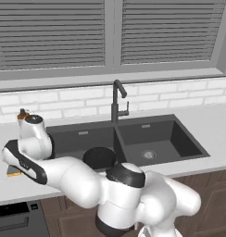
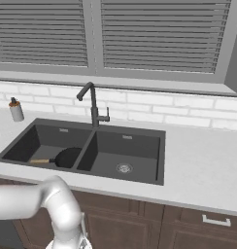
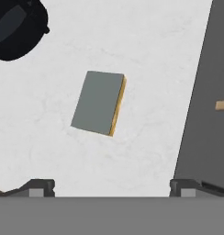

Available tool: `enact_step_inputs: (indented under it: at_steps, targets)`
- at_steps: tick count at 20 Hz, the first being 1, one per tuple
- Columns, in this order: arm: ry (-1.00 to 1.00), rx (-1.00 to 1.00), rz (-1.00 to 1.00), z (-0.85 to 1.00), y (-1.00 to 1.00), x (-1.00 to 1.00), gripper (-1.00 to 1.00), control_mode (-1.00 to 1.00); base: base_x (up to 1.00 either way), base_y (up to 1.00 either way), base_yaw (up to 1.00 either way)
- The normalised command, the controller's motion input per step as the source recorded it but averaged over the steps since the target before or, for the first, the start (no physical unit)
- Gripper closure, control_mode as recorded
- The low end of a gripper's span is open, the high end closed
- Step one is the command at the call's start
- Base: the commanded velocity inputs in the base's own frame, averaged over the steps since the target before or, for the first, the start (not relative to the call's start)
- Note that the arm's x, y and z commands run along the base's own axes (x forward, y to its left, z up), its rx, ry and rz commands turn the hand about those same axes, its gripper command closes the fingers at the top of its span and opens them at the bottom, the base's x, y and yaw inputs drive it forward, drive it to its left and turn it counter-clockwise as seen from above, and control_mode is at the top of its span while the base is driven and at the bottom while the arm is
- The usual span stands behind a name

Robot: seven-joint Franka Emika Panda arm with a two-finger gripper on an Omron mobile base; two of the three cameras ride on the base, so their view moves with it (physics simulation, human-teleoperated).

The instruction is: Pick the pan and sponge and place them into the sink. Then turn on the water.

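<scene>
One of the two things to be moved is already where it belongs: the pan lies on the floor of the left basin of the sink, close to the divider, its wooden handle pointing toward the basin's left wall. The right basin holds nothing but its round drain.

The sponge lies flat on the counter to the left of the sink, grey-green face up with a strip of its yellow base showing along one long side. In the left base view a corner of it peeks out below the arm, near the counter's front edge, well apart from the sink's left rim.

The gripper hangs above the sponge, looking straight down on it, with its fingers spread wide; nothing is between them. That wide stance fits a descent onto the block. The sponge sits a little ahead of the midpoint between the fingertips and is turned at a slight angle to them, so I judge a small shift and perhaps a roll of the hand is needed before lowering.

The soap dispenser stands at the back of the counter by the tiled wall, out of the way. The faucet rises behind the divider with no blue stream at its spout, so the water is not yet on.
</scene>
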Motion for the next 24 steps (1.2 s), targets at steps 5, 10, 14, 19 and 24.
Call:
enact_step_inputs:
  at_steps: [5, 10, 14, 19, 24]
  targets:
    - [0.00, -0.02, -0.03, -0.16, 0.28, 0.01, -1.00, -1.00, 0.00, 0.00, 0.00]
    - [0.00, -0.09, -0.09, -0.23, 0.20, 0.21, -1.00, -1.00, 0.00, 0.00, 0.00]
    - [0.00, -0.06, -0.11, -0.24, 0.27, 0.38, -1.00, -1.00, 0.00, 0.00, 0.00]
    - [0.02, 0.00, -0.06, -0.25, 0.40, 0.47, -1.00, -1.00, 0.00, 0.00, 0.00]
    - [0.02, -0.02, -0.03, -0.32, 0.25, 0.42, -1.00, -1.00, 0.00, 0.00, 0.00]
